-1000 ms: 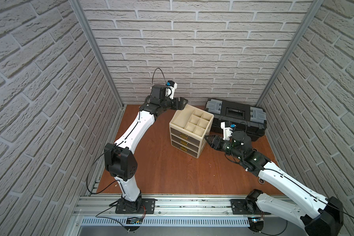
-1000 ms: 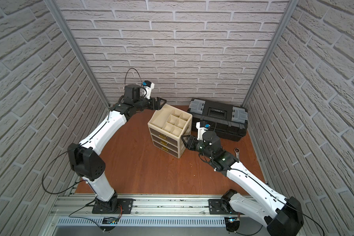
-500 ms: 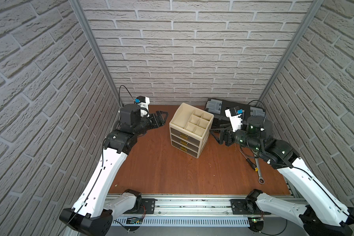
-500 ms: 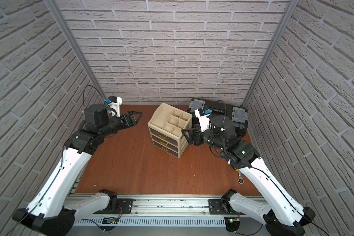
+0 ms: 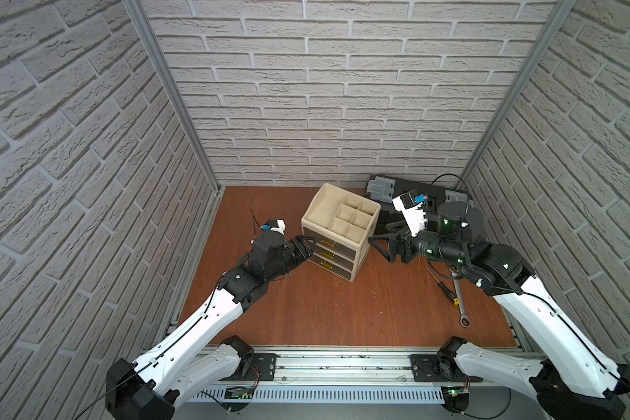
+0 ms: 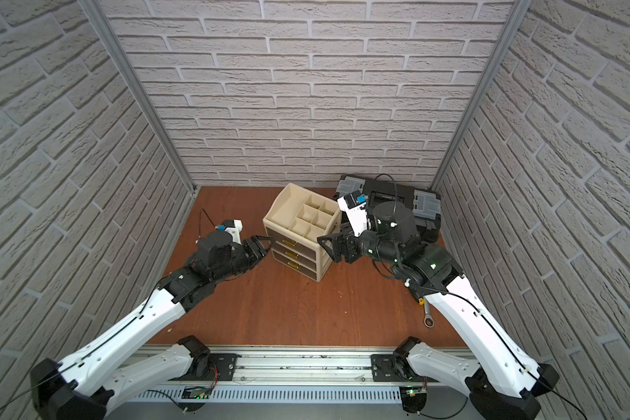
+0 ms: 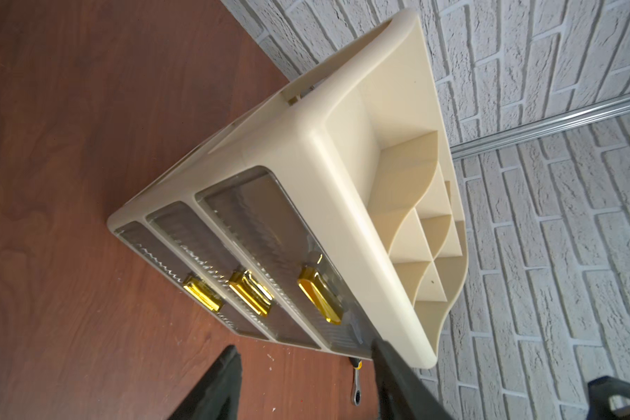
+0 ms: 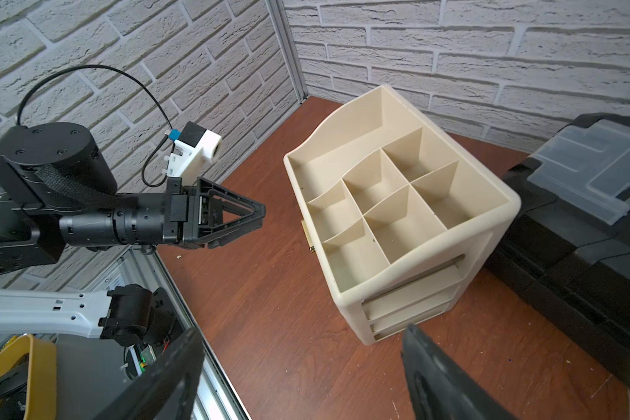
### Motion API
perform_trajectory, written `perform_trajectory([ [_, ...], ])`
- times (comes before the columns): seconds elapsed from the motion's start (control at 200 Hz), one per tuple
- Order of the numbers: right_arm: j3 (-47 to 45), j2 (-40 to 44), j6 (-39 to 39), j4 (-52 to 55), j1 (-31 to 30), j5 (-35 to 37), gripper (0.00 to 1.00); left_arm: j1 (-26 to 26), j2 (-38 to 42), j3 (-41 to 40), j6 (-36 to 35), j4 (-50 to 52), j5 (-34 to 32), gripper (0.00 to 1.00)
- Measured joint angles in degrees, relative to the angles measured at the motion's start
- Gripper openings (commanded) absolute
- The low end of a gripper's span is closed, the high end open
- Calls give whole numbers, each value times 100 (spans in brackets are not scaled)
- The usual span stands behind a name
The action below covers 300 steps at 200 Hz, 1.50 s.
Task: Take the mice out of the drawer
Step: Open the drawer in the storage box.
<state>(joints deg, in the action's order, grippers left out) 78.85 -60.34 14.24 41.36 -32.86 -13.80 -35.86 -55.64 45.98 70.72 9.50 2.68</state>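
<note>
— Looking at the drawer organiser (image 5: 339, 232), what is it made of?

— Smooth cream plastic with rounded corners. It stands upright, turned at an angle, at the far middle of the reddish wood-grain table (image 5: 324, 312). Its open top is split by thin wavy dividers into compartments. Below are three shut drawers (image 7: 262, 225) with ribbed, smoky translucent fronts and shiny gold handles (image 7: 319, 298).

— And the mice?

— Hidden. The ribbed fronts blur whatever is inside. What looks like a dark grey mouse (image 8: 10, 389) with a pale logo lies in a yellow bin (image 8: 33, 363) off the table's front edge.

— The grippers?

— The left gripper (image 5: 308, 245) sits at the left end of the drawer fronts, jaws partly apart and holding nothing. Whether a finger (image 7: 397, 378) touches the top drawer, I cannot tell. The right gripper (image 5: 379, 249) is just beside the organiser's right wall, jaws wide and empty.

— What else is around?

— A black toolbox (image 8: 561, 254) with grey latches stands far right, just behind the organiser. A steel ratchet wrench (image 5: 459, 302) and a black-handled screwdriver (image 5: 442, 285) lie on the right, partly under the right arm.
</note>
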Motion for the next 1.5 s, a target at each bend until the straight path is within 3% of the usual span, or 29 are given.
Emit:
perform_trajectory([
  [0.21,-39,48,-4,4,-28,-216,89,-94,-326,-442,455,-1172,-160,53],
  [0.515,424,-74,-450,409,-59,-614,91,-157,-601,-525,763,-1867,-199,42],
  [1.145,415,-118,-568,487,-116,-647,91,-254,-704,-855,1123,-2173,-157,37],
  [1.5,365,-122,-566,459,-118,-658,91,-256,-920,-1189,1132,-3003,-4,36],
])
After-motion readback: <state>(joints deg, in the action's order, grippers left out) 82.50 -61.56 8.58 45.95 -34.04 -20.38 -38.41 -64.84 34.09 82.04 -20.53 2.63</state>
